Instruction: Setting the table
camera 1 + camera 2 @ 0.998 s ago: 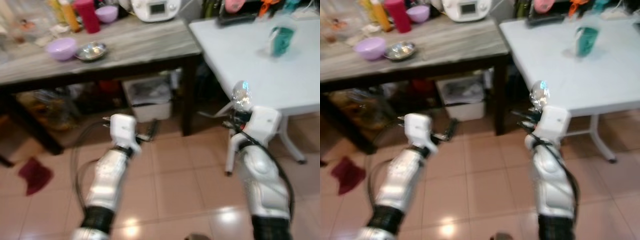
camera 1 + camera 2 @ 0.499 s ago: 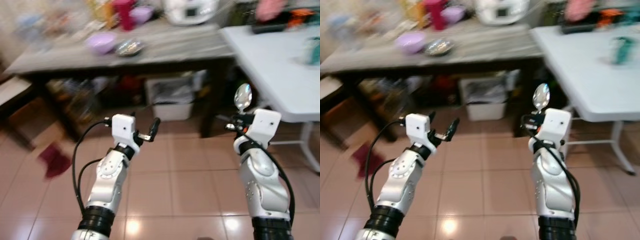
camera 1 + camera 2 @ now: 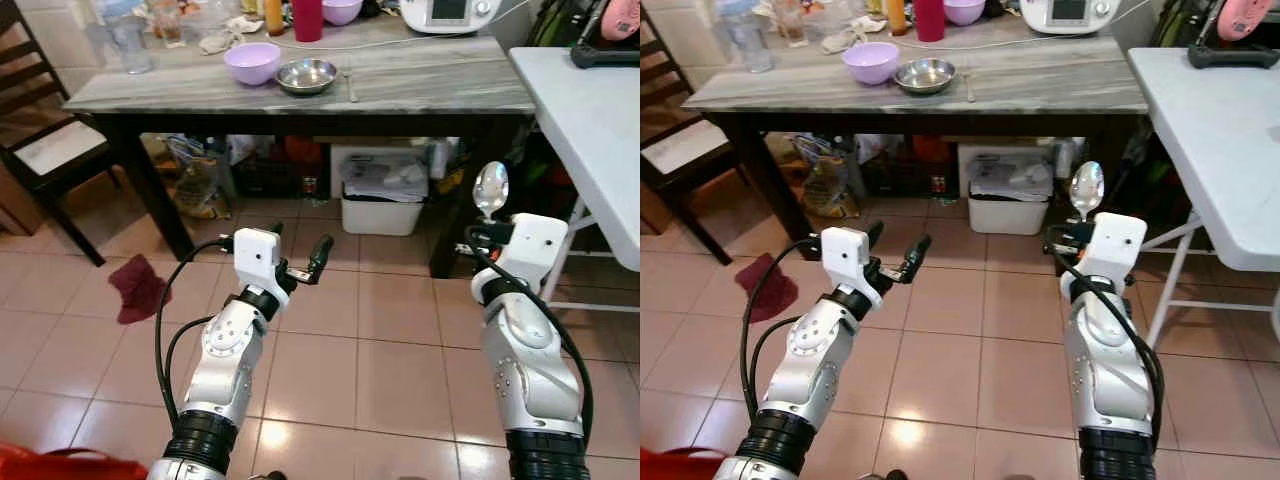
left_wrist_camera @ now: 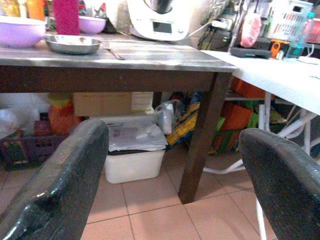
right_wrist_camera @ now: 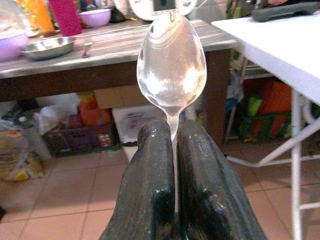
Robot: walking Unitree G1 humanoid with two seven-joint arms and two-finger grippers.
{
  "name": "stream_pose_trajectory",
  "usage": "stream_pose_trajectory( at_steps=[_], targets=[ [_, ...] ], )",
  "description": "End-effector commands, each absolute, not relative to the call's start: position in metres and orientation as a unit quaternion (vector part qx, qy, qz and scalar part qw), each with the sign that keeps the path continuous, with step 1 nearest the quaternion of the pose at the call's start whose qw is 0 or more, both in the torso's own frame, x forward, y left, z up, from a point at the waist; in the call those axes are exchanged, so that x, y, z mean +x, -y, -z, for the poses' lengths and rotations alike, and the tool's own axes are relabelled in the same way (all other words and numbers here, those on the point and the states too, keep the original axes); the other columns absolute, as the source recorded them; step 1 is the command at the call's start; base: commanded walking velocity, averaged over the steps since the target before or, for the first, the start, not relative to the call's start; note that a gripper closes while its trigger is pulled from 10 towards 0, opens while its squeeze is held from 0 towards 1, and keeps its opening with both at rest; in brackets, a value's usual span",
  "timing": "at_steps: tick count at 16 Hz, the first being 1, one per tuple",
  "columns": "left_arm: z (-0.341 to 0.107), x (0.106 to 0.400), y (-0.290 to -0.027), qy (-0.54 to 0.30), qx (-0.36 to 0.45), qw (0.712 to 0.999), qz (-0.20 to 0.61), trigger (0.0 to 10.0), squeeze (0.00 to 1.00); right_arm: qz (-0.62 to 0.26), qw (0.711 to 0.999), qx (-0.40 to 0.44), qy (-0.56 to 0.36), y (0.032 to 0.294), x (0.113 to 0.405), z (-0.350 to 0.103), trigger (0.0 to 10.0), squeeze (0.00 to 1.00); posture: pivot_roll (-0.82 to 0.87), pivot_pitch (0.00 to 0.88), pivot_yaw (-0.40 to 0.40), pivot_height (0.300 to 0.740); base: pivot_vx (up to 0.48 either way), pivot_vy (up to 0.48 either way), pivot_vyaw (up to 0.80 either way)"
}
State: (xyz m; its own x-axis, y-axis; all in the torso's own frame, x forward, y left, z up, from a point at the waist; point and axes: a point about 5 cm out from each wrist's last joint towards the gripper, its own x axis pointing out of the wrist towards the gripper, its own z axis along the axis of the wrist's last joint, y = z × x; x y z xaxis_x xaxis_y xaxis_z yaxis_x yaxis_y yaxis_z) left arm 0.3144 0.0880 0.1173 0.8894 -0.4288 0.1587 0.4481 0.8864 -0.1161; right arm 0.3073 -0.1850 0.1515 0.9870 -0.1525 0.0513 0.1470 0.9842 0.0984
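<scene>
My right gripper is shut on a silver spoon, whose bowl stands upright above the fingers; the spoon fills the middle of the right wrist view. My left gripper is open and holds nothing, its fingers spread wide. Both arms are raised over the tiled floor, short of the dark wooden table. On that table sit a lilac bowl, a steel bowl and a fork.
A white folding table stands at the right. A dark chair is at the left, and a red cloth lies on the floor. A white bin and bags sit under the wooden table. A white appliance stands at its back.
The camera has swung left, so the wooden table is now centred and sharp. Both arms keep their pose, the spoon still held upright in the right gripper.
</scene>
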Motion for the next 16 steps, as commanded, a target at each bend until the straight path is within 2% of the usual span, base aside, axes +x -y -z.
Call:
stream_pose_trajectory(
  at_steps=[1,16],
  targets=[
    [-0.1193,0.3163,-0.0899,0.065,-0.073,0.969,0.228,10.0,0.0,0.074,0.995,0.048,0.043,0.1838,0.3086,-0.1579,10.0,0.0,-0.31,0.063,0.06,0.74,0.281,0.0,0.0],
    [-0.1208,0.3164,-0.0851,0.067,-0.078,0.965,0.24,10.0,0.0,0.073,0.995,0.046,0.048,0.1825,0.3082,-0.1588,10.0,0.0,-0.31,0.065,0.067,0.74,0.341,0.0,0.0]
  ],
)
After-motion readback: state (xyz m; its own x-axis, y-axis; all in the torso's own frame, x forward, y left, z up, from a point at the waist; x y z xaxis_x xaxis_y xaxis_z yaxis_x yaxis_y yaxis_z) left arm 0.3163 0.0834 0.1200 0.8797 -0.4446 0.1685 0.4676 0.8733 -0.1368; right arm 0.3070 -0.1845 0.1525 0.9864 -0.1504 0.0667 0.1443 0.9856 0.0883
